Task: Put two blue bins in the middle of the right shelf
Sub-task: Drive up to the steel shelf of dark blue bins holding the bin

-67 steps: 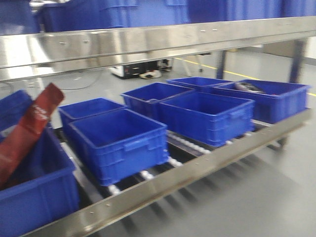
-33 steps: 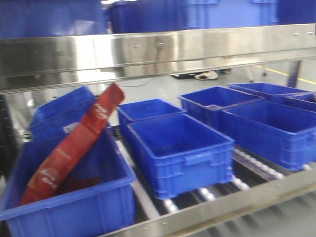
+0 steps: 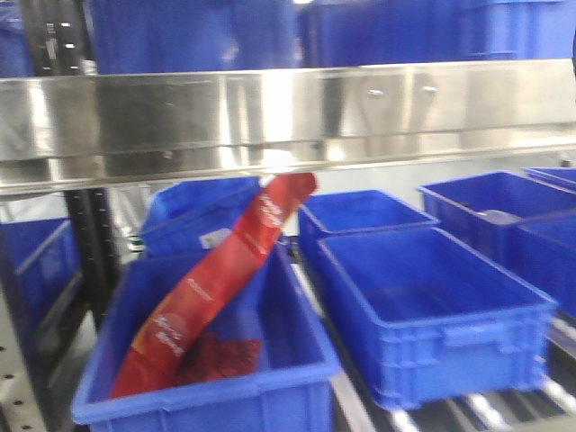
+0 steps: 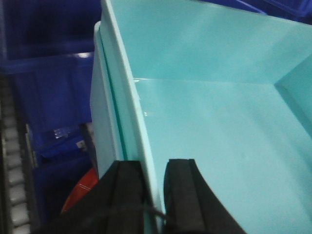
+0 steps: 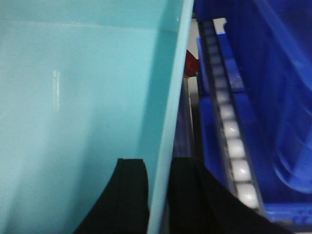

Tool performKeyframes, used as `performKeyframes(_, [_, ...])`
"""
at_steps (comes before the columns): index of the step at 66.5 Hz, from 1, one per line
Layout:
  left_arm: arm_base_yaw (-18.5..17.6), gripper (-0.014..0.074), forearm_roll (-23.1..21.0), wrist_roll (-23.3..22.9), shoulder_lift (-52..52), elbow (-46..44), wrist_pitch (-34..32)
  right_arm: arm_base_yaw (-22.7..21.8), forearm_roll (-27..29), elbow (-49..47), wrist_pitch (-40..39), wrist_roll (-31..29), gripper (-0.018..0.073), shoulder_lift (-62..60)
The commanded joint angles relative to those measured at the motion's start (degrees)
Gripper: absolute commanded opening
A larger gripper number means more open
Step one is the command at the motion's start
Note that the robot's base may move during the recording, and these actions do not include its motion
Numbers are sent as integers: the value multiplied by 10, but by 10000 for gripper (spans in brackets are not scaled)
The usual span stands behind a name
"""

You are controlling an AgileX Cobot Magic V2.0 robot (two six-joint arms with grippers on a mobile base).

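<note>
Here you have both grippers clamped on a pale turquoise bin: the left gripper point(image 4: 153, 183) pinches its left wall point(image 4: 122, 112), the right gripper point(image 5: 158, 187) its right wall point(image 5: 170, 97). Ahead, blue bins point(image 3: 432, 306) sit on the roller shelf point(image 3: 486, 409), the nearest bin point(image 3: 207, 378) holding a red bag point(image 3: 216, 283).

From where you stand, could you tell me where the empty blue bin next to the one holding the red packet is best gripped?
Grip the empty blue bin by its near short wall, at the moulded handle lip, coming from the front. That lip juts out under the rim, and the neighbouring bin with the red packet crowds one long side.
</note>
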Motion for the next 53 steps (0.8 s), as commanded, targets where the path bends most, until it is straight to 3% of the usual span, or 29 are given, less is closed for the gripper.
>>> performKeyframes(1, [-16, -111, -82, 10, -9, -10, -25, 10, 32, -9, -69, 1, -154, -5])
performKeyframes(53, [-16, -111, -82, 10, -9, -10, -25, 10, 32, -9, -69, 1, -154, -5])
